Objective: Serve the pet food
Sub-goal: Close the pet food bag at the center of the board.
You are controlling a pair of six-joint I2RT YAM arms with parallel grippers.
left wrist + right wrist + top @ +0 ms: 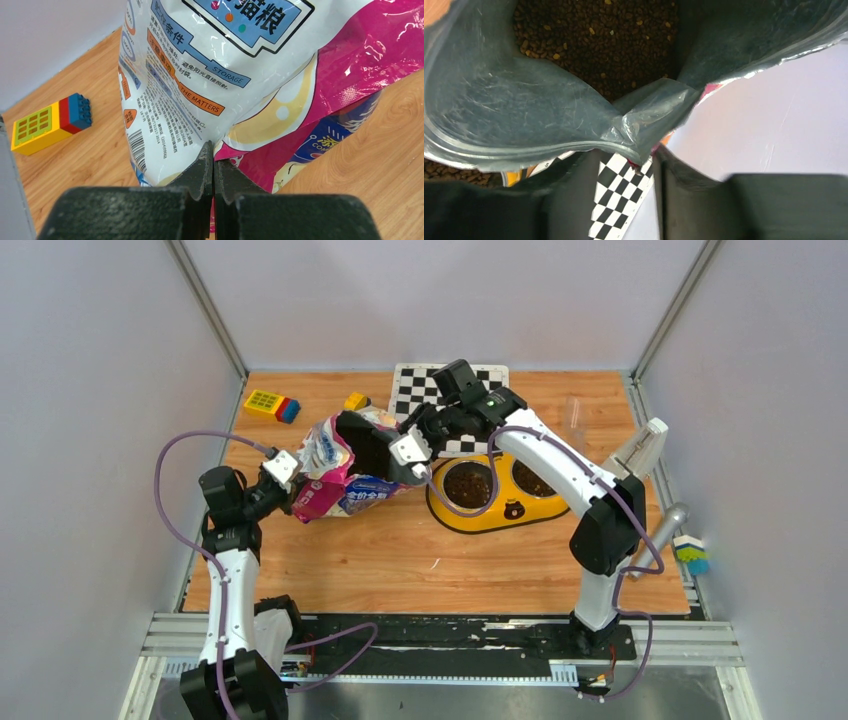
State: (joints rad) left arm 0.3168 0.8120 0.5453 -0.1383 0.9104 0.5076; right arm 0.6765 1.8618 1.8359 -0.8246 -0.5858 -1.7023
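Note:
The glossy pink and white cat food bag [335,468] is held tilted above the wooden table, its mouth towards the yellow double bowl [480,523]. My left gripper [288,478] [214,150] is shut on the bag's [225,75] bottom seam. My right gripper [408,452] [624,156] is at the bag's open mouth, jaws apart, with a fold of the silver-lined rim [644,120] hanging between the fingertips. The pet food [594,35], dark brown kibble, shows inside the bag. Kibble also lies in both steel cups [467,484] [532,480].
A black-and-white checkerboard [420,390] lies at the back behind the bowl. Toy bricks [272,405] [50,122] and a small yellow block [356,400] sit at the back left. A clear cup [575,415] stands at the back right. A brush [692,554] lies beyond the right edge.

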